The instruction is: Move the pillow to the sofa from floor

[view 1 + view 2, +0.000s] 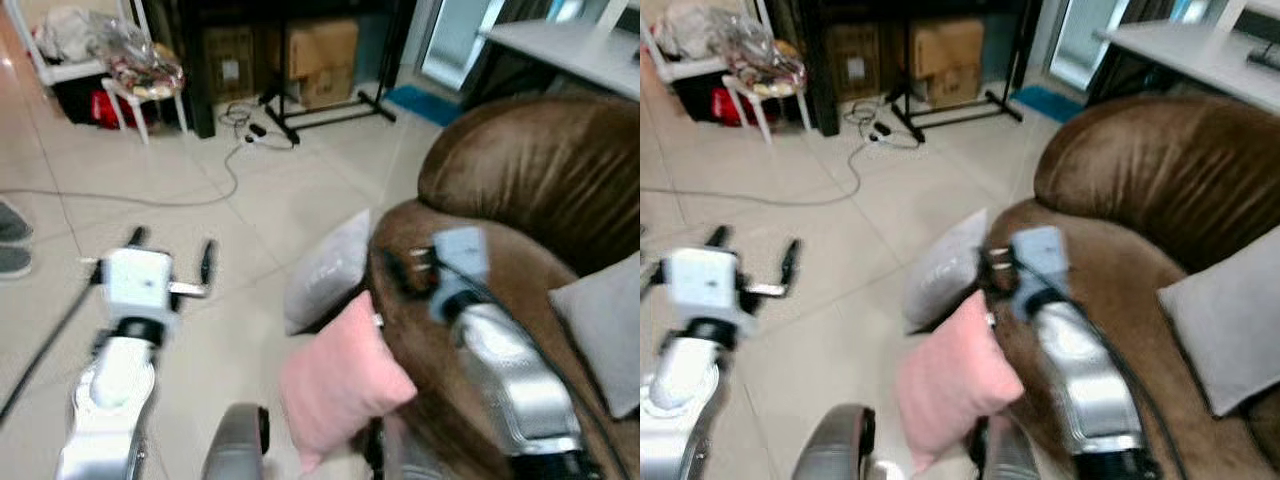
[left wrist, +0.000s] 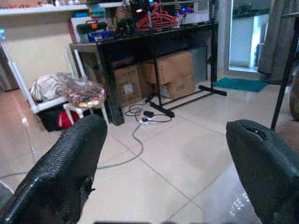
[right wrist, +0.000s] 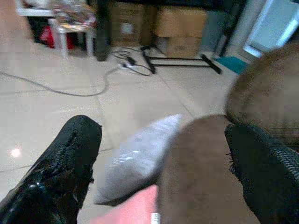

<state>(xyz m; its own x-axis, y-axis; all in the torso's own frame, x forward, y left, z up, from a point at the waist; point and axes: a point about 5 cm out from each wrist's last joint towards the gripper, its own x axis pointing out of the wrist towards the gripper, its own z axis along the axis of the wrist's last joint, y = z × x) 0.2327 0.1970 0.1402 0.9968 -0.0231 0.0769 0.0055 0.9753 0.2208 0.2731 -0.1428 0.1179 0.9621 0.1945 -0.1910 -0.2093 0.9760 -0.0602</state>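
A pink pillow (image 1: 340, 385) stands on the floor, leaning against the seat of the brown sofa (image 1: 530, 180). Just beyond it a grey pillow (image 1: 328, 270) also rests on the tiles against the sofa seat; it shows in the right wrist view as the grey pillow (image 3: 135, 156). Another grey pillow (image 1: 605, 320) lies on the sofa seat. My right gripper (image 1: 400, 267) hovers over the sofa seat, to the right of both floor pillows, open and holding nothing. My left gripper (image 1: 172, 250) is open over bare tiles, left of the pillows.
A cable (image 1: 150, 200) runs across the tiled floor. Cardboard boxes (image 1: 320, 55) sit under a black desk at the back, beside a white stool (image 1: 145, 85). Grey shoes (image 1: 12, 240) lie at the left edge. A white table (image 1: 570, 45) stands behind the sofa.
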